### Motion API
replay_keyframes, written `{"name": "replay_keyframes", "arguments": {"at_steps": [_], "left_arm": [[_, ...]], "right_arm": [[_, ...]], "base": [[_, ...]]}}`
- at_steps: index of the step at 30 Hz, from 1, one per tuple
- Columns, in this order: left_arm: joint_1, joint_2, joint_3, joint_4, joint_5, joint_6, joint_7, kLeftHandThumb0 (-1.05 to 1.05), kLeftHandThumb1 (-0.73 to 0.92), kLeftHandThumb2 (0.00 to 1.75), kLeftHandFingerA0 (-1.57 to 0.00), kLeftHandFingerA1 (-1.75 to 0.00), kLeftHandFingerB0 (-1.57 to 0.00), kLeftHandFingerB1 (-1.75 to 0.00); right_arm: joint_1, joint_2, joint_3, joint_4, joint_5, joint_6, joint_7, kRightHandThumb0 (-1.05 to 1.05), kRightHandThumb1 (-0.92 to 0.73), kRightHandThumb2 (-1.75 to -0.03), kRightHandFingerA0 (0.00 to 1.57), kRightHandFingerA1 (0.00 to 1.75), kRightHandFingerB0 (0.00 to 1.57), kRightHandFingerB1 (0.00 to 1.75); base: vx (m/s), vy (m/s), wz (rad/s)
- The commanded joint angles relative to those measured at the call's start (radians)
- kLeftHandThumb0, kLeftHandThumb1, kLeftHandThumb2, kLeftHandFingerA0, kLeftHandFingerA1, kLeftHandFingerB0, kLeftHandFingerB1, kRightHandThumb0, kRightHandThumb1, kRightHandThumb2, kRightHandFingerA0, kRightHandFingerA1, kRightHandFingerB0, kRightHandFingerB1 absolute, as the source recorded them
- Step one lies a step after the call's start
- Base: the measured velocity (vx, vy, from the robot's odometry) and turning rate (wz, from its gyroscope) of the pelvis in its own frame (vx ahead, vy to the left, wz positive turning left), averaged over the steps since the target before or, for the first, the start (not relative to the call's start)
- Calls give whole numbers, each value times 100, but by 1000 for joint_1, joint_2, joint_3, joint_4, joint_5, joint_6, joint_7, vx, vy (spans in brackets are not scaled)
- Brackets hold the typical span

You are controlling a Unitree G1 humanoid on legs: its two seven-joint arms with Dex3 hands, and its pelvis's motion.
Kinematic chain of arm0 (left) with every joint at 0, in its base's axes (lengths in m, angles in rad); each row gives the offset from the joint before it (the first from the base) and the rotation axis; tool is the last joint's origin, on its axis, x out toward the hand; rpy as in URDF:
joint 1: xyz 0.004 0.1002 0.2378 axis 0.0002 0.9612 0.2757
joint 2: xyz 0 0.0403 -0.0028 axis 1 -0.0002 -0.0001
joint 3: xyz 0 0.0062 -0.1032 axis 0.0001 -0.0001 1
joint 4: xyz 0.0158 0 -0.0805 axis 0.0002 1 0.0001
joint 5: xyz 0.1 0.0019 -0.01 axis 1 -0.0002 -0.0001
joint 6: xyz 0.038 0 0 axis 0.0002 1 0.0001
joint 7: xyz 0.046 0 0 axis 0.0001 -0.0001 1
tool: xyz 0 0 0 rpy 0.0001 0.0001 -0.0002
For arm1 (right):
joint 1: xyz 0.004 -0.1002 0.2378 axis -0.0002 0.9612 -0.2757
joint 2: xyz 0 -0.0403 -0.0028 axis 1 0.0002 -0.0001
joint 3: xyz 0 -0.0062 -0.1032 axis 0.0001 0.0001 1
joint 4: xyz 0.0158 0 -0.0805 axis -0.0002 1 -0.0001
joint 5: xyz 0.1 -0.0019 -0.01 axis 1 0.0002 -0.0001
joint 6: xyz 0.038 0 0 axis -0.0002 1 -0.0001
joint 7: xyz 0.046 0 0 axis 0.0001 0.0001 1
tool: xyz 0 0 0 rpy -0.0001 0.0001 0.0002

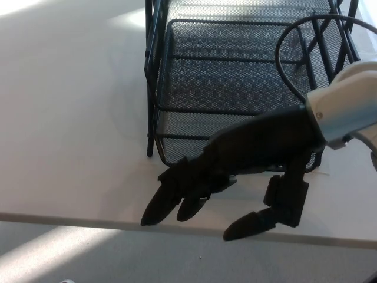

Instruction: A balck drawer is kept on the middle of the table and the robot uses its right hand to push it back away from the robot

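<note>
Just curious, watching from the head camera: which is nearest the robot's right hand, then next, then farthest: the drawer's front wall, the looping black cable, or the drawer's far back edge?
From the right hand:
1. Front wall, right behind the hand.
2. Black cable, upper right.
3. Back edge, top.

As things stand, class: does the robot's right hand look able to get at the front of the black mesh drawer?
Probably yes. The right hand hangs open just in front of the drawer, above the table's near edge, with nothing between them.
</note>
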Motion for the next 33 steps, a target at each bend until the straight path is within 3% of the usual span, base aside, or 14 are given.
{"name": "replay_keyframes", "arguments": {"at_steps": [1, 2, 7, 12, 18, 21, 29, 33], "left_arm": [[11, 17, -5, 0, 21, -9, -7, -58, 73, 63, -44, -36, -31, -32], [9, 17, -6, 1, 23, -5, -5, -56, 76, 63, -43, -35, -32, -32], [12, 18, -7, 4, 25, -7, 1, -56, 76, 62, -43, -35, -32, -31], [12, 17, -2, 8, 19, -8, -4, -56, 76, 63, -41, -35, -31, -31], [33, 14, 15, 12, -2, -16, -7, -54, 75, 62, -43, -35, -33, -31], [36, 12, 13, 9, 2, -14, 1, -56, 75, 63, -44, -36, -32, -32], [40, 18, 5, 3, 11, -14, 9, -58, 73, 63, -42, -36, -30, -31], [38, 14, 4, 2, 12, -6, 10, -57, 72, 63, -44, -37, -31, -32]], "right_arm": [[86, -148, -212, -358, 280, 136, 64, -35, -54, -109, 1, 49, 0, 47], [104, -155, -228, -361, 285, 133, 62, -67, -84, -65, 20, 33, 17, 27], [243, -204, -328, -382, 326, 102, 72, -67, -84, -65, 20, 34, 16, 27], [519, -236, -484, -390, 344, 42, 73, -63, -80, -64, 24, 35, 21, 29], [961, -185, -679, -257, 264, -135, 111, -64, -79, -64, 25, 33, 24, 29], [1081, -140, -738, -178, 250, -214, 122, -65, -80, -64, 25, 33, 24, 29], [1250, -109, -797, 105, 143, -414, 80, -64, -81, -65, 31, 34, 25, 29], [1257, -133, -753, 177, 92, -399, 21, -62, -79, -64, 31, 33, 26, 29]], "base": [[0, 0, 0], [0, 0, 0], [0, 0, 0], [0, 0, 0], [0, 0, 0], [0, 0, 0], [0, 0, 0], [0, 0, 0]]}}
